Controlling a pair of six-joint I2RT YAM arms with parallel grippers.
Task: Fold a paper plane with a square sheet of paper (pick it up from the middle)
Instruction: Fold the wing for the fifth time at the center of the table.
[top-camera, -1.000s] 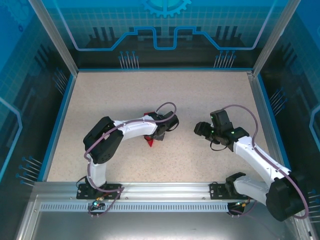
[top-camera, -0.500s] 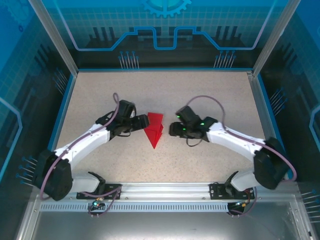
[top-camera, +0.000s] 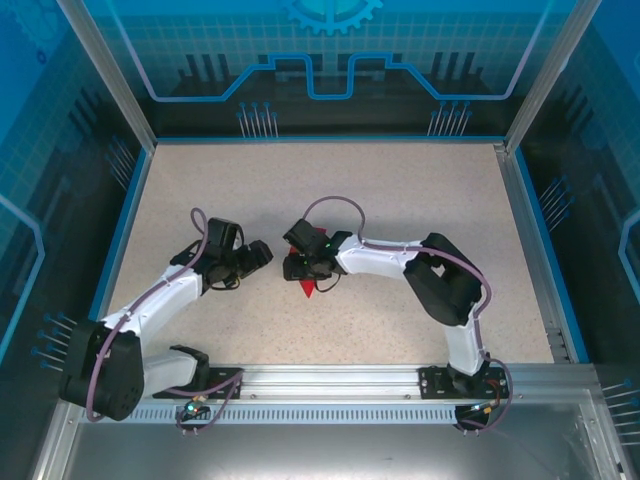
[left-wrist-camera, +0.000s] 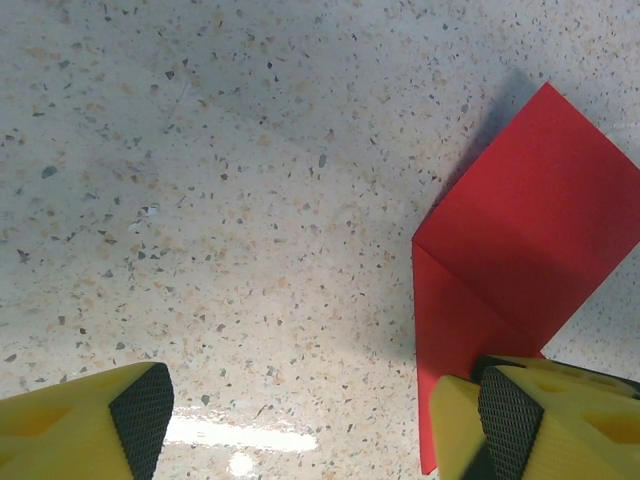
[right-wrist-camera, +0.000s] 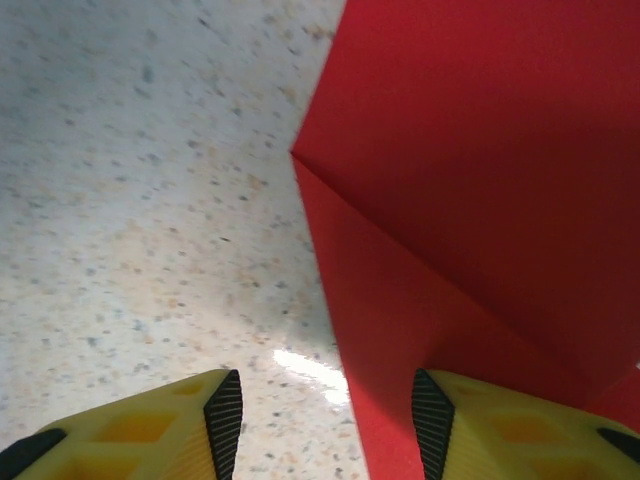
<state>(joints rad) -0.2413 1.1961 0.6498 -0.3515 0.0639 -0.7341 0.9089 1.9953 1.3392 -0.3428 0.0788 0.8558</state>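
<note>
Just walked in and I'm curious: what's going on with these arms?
Two robot arms are folding red paper into a plane. The paper lies partly folded on the speckled table, a creased pointed shape. The right gripper hovers low over its edge, jaws apart, gripping nothing yet. The left gripper sits just beside it, open and empty.

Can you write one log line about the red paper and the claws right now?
paper: folded red paper on table | left claw: open, by paper edge | right claw: open, straddling paper edge
</note>
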